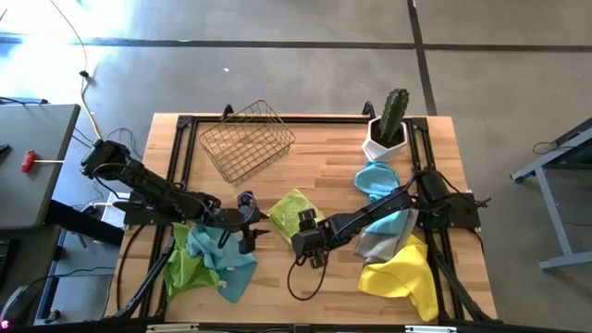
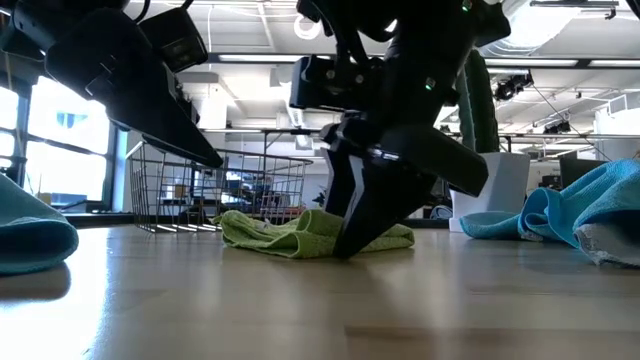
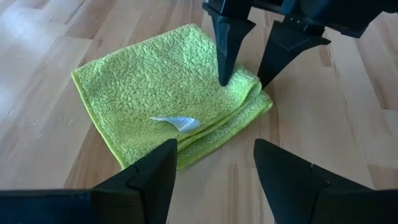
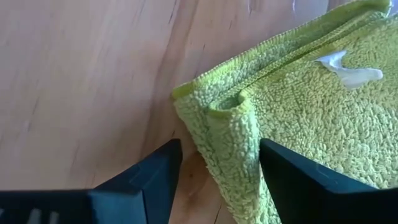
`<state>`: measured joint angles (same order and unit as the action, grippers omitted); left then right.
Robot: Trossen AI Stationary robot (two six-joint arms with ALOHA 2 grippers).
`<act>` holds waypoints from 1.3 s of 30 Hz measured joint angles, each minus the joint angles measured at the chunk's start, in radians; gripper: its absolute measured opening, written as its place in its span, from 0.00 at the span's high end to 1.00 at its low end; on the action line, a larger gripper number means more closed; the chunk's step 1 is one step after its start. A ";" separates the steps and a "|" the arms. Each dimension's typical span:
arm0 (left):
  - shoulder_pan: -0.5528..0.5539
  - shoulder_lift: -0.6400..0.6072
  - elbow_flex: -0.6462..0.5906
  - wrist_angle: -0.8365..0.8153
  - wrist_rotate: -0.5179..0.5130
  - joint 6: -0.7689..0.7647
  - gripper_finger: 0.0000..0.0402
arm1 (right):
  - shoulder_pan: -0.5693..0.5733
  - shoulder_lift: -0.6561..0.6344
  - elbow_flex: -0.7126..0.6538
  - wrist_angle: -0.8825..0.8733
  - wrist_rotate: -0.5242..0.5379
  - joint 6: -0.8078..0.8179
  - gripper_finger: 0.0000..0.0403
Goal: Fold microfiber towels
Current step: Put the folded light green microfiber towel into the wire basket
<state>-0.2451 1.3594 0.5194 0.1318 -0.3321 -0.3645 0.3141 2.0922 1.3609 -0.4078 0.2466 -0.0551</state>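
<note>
Lime green, folded into a small thick square, a towel (image 1: pixel 290 209) lies flat near the middle of the bench (image 1: pixel 324 148) with its white label (image 3: pixel 176 122) facing up. The right end effector (image 1: pixel 309 224) stands at one corner of it, fingers spread apart and holding nothing; in the left wrist view one fingertip (image 3: pixel 225 73) presses on the folded corner and the other sits just off the cloth on bare wood. The left end effector (image 1: pixel 256 228) hangs just beside the same towel on its other side, fingers also wide and empty.

Under the left arm lies a loose heap: a second lime green towel (image 1: pixel 183 266) with a light blue towel (image 1: pixel 222 261) crumpled over it. On the right side of the bench another light blue towel (image 1: pixel 376 178) lies bunched near a white pot (image 1: pixel 383 143) holding a cactus (image 1: pixel 395 113); below it a grey towel (image 1: pixel 381 242) and then a yellow towel (image 1: pixel 404 277) lie rumpled, partly under the right arm. A wire basket (image 1: pixel 246 141) sits toward the far edge, well apart from the folded towel.
</note>
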 joint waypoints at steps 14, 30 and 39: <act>0.000 0.000 0.000 0.024 0.118 -0.018 0.50 | -0.048 0.006 -0.001 0.015 -0.011 0.138 0.79; -0.101 0.000 0.000 0.062 0.060 0.238 0.50 | -0.066 0.013 0.122 -0.163 -0.047 0.099 0.99; -0.107 0.000 0.000 0.111 0.006 0.472 0.50 | -0.087 0.011 0.256 -0.295 -0.046 0.145 1.00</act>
<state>-0.3519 1.3594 0.5194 0.2431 -0.3264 0.1073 0.2274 2.1036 1.6164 -0.7030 0.2006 0.0897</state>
